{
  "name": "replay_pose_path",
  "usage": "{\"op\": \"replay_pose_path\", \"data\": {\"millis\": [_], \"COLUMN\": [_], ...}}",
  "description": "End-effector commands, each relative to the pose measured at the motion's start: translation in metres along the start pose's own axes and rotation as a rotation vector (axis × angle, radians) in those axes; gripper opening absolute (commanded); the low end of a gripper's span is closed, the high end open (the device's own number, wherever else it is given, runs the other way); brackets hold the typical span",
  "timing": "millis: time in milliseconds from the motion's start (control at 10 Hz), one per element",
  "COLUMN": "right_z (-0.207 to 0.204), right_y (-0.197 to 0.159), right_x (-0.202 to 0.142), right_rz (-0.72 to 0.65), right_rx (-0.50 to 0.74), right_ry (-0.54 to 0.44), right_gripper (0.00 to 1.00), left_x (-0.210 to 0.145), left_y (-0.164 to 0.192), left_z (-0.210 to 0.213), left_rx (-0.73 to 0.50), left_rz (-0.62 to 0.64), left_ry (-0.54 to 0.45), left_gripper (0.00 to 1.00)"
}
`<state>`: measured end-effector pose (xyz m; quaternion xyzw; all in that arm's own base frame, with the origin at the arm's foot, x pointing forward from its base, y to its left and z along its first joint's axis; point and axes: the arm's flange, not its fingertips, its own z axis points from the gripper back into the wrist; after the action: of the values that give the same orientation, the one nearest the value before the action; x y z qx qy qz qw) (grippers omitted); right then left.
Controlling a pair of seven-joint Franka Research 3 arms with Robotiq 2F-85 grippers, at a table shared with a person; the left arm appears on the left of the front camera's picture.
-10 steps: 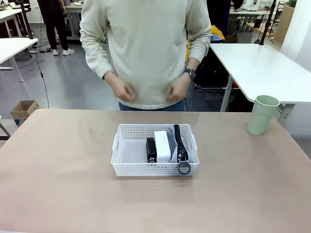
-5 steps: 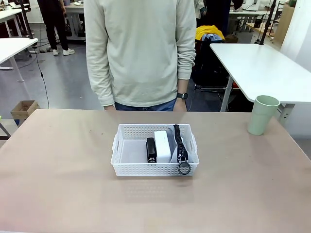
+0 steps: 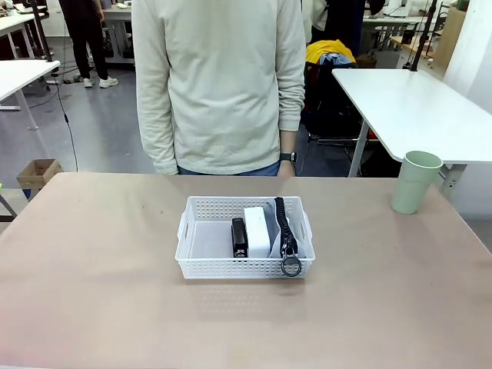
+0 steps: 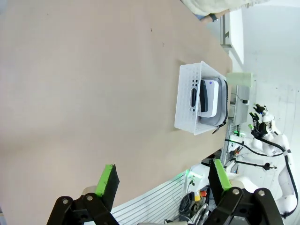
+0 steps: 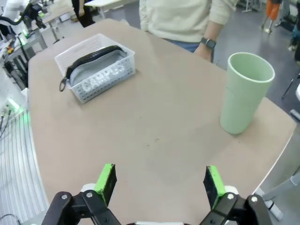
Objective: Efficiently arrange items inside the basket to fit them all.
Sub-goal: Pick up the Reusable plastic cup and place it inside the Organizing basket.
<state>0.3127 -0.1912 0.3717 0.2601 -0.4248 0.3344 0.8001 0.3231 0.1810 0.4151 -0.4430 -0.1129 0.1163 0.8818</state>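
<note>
Basket (image 3: 244, 267) sits unchanged, but the person (image 3: 219, 84) has lowered both arms. We hold our left gripper (image 4: 163, 173) and right gripper (image 5: 159, 176) with jaws apart, the pale green cup (image 5: 246, 93) ahead-right of the latter.

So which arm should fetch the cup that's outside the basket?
Right. The green cup stands at the right of the table, just ahead of the right gripper, fingers open; the left gripper is far from it.
</note>
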Motion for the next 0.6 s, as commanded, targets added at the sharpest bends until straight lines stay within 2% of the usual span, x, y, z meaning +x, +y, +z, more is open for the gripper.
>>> {"op": "replay_pose_path", "data": {"millis": [0,500], "right_z": [-0.036,-0.104], "right_y": [-0.043,-0.101], "right_x": [-0.023,-0.058], "right_rz": [0.084,0.190], "right_rx": [-0.073,-0.174], "right_ry": [-0.061,-0.023], "right_gripper": [1.00,1.00], "left_x": [-0.003,-0.003], "left_y": [0.003,0.003], "left_z": [0.003,0.003], "left_rx": [-0.003,-0.003], "left_rz": [-0.018,-0.018], "left_ry": [0.008,0.008], "left_gripper": [1.00,1.00]}}
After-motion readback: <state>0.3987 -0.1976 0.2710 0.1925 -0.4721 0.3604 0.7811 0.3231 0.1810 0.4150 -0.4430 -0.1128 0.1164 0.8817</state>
